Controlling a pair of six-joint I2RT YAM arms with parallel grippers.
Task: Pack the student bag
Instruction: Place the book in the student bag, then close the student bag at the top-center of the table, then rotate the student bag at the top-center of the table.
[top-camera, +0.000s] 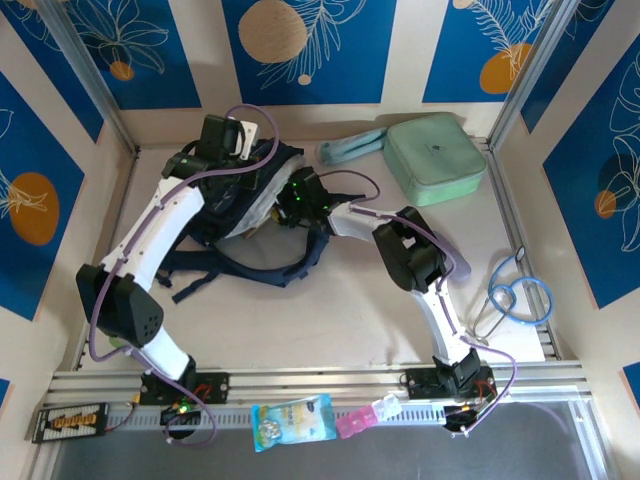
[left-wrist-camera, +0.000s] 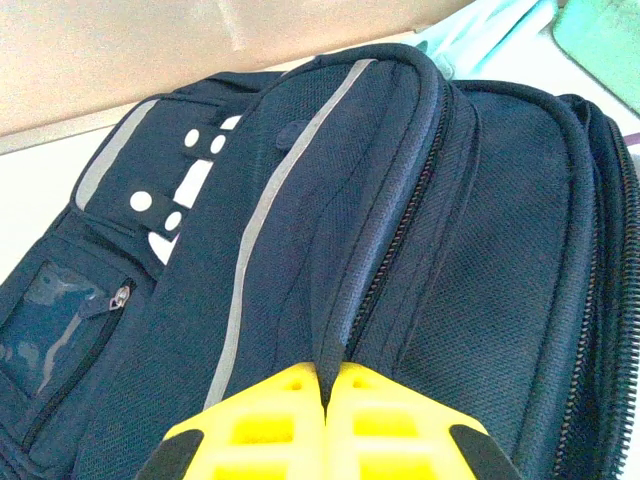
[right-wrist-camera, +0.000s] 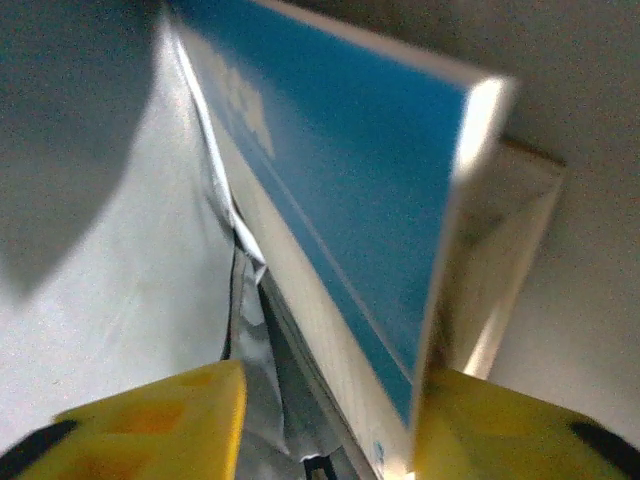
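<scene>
The student bag (top-camera: 222, 222) lies on the worktop (top-camera: 330, 320), long axis roughly left-right, mouth rightward. The left gripper (left-wrist-camera: 325, 400) pinches its fabric. The right gripper (right-wrist-camera: 330, 430) stands apart around a blue book (right-wrist-camera: 350, 200).

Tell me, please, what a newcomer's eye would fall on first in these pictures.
The dark navy student bag lies centre-left, with the left gripper pinching a fold of its fabric. A flat blue book stands within the open right gripper. A mint green case sits back right.
</scene>
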